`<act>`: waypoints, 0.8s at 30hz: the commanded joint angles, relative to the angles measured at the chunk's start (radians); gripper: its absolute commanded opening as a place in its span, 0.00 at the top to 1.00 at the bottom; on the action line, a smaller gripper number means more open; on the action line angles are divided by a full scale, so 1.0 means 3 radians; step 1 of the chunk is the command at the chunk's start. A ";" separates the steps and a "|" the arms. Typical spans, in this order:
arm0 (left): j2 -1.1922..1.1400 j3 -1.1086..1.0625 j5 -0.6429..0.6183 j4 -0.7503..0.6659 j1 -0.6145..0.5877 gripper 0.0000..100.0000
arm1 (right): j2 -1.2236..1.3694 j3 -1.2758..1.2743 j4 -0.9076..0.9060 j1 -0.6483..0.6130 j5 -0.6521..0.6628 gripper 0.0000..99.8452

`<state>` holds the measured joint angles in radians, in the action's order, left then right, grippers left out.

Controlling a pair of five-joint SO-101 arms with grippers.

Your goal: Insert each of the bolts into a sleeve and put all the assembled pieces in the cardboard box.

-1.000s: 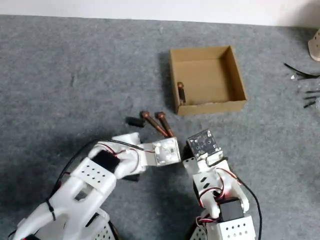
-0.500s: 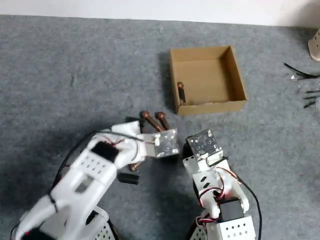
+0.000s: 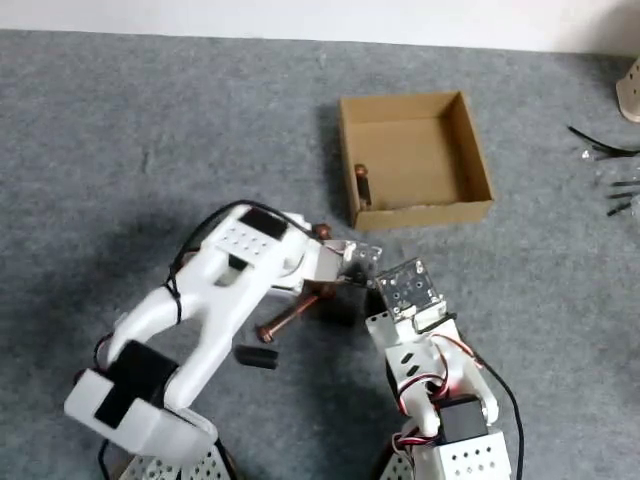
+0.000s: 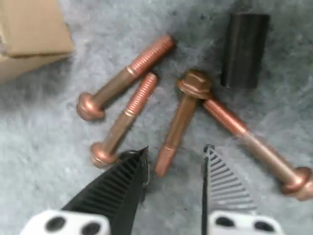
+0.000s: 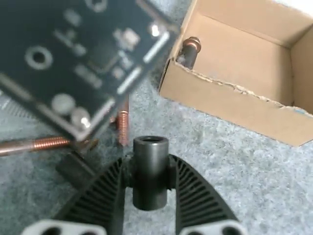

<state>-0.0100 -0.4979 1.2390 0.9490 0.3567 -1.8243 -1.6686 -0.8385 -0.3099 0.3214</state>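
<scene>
Small shift: the left arm [image 3: 230, 270], already stretched across the grey table [image 3: 120, 120], has moved slightly within the last second and turned its wrist. Its wrist is now over the bolt pile, just short of the cardboard box [image 3: 470, 150]. The right arm hasn't budged. The box is unchanged too, with one assembled piece [image 3: 362, 186] in the corner nearest the pile.

Left gripper [image 4: 174, 151]: jaws part open, empty, pointed down at the carpet, straddling the threaded tip of the middle bolt [image 4: 178, 122]. Can't tell if it's touching yet.

Right gripper [image 5: 149, 162]: clamped on a sleeve [image 5: 150, 178], upright, bore facing up, parked near the box's front wall.

Loose stock under the left wrist:
- long bolt [image 4: 254, 142], its tip against the middle bolt's head
- box-side bolt [image 4: 124, 76] and its neighbour [image 4: 122, 122], lying roughly parallel
- loose sleeve [image 4: 244, 49], just past the middle bolt's head
- second loose sleeve [image 3: 255, 357], lying in the open beside the left arm

My read: the move was the approach for a bolt pick, with the right arm acting as the fixture. Probably next: close on the middle bolt, lift, feed it into the held bore. Count looks like one done, four bolts to go.

Watch item: the neighbour's head lies just beside one jaw and could get dragged on closing.
</scene>
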 commanded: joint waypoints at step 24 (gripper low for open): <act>-0.0780 0.0504 0.0194 0.0128 0.0299 0.88 | -0.0038 -0.0059 0.0110 0.0033 -0.0005 1.00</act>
<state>-0.2340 -0.3690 1.2881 0.9643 0.4381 -1.8243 -1.6686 -0.8385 -0.3099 0.3214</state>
